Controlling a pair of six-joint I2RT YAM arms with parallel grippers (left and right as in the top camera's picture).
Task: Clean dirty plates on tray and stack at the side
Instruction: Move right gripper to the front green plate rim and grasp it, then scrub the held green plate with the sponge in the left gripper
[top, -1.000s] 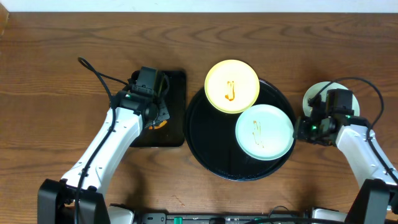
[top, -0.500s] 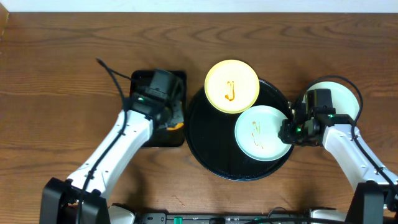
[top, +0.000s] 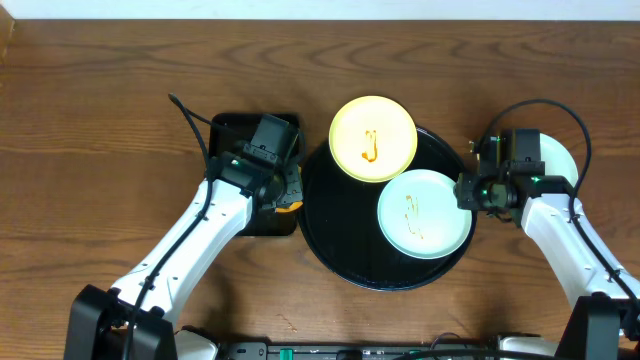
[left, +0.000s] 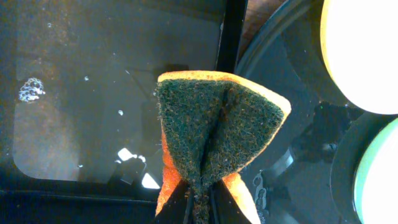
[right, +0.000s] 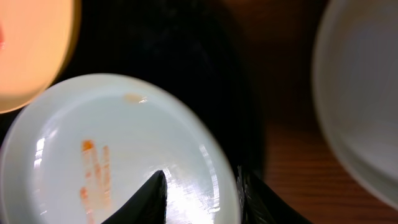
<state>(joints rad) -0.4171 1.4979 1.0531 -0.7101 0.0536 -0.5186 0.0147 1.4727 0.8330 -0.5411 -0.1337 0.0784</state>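
Left wrist: left gripper (left: 199, 208) jaws clamped on the folded sponge (left: 217, 134). Right wrist: right gripper (right: 202, 199) jaws apart, straddling the rim of the blue-green plate (right: 124, 143).

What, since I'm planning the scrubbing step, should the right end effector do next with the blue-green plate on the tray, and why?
Probably close the right end effector on the blue-green plate: its fingers straddle the rim, jaws apart, the plate bears sauce, and the left end effector holds the sponge ready.
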